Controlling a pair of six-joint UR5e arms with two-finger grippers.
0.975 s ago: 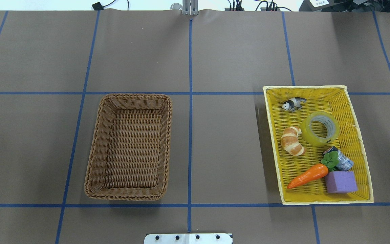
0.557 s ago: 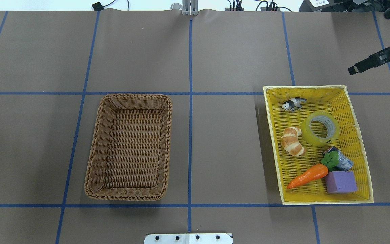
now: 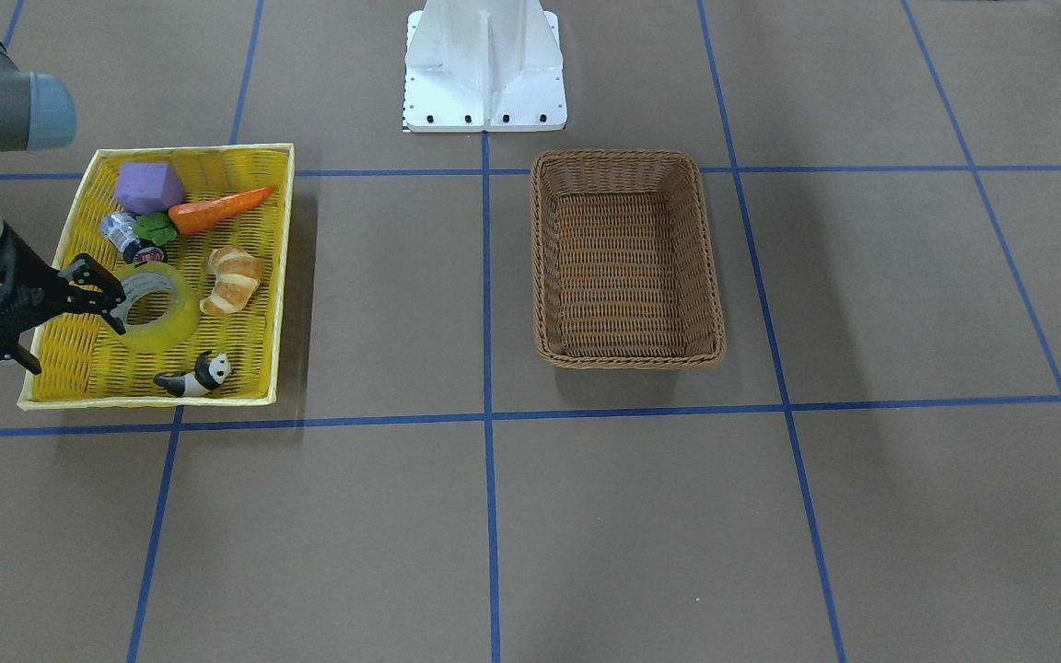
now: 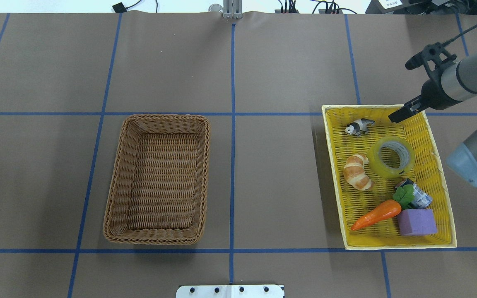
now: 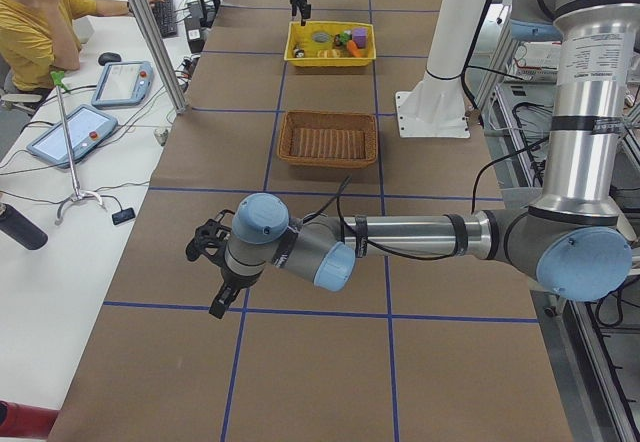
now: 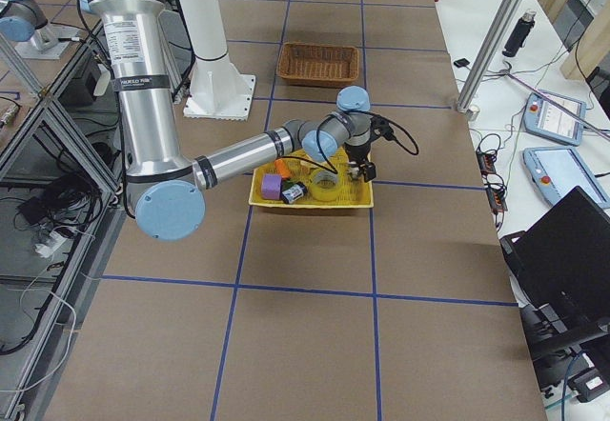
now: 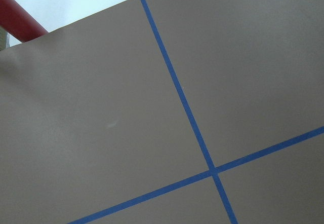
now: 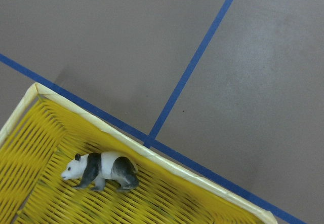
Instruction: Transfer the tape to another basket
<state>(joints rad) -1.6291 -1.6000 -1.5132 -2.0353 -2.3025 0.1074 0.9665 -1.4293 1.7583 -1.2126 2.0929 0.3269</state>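
Step as I read it: right arm reaching in for the pick, nothing grasped, tape not yet lifted. Front-facing: right gripper [image 3: 114,308] is over the outer side of the yellow tray [image 3: 148,402], jaws look parted and empty. Its tips overlap the edge of the tape [image 3: 179,322] here, which is probably just projection. The roll lies flat in the tray, next to the croissant [image 3: 234,281]. The basket [image 3: 538,267] sits well apart across the table. Overhead: right gripper [image 4: 396,116] is above the tray's far right corner. The tape [image 4: 374,159] is nearer the robot's side, apart from the tips, with the toy panda [image 4: 358,126] off to the side. Exterior left: left gripper [image 5: 218,297] is out over bare table, far from both baskets; can't tell if it's open or closed. Exterior right: right gripper is over the tray's outer edge, with the tape [image 6: 325,185] just inboard of it. Left wrist: brown table and blue lines, with a red cylinder and white surface at the top left. Right wrist: panda and tray corner; no tape and no fingertips in frame, so it isn't lined up. Next move, my call: pull back toward the base to centre on the roll, drop, take one wall of the ring between the fingers, close, lift clear of the rim, then carry to the brown basket.
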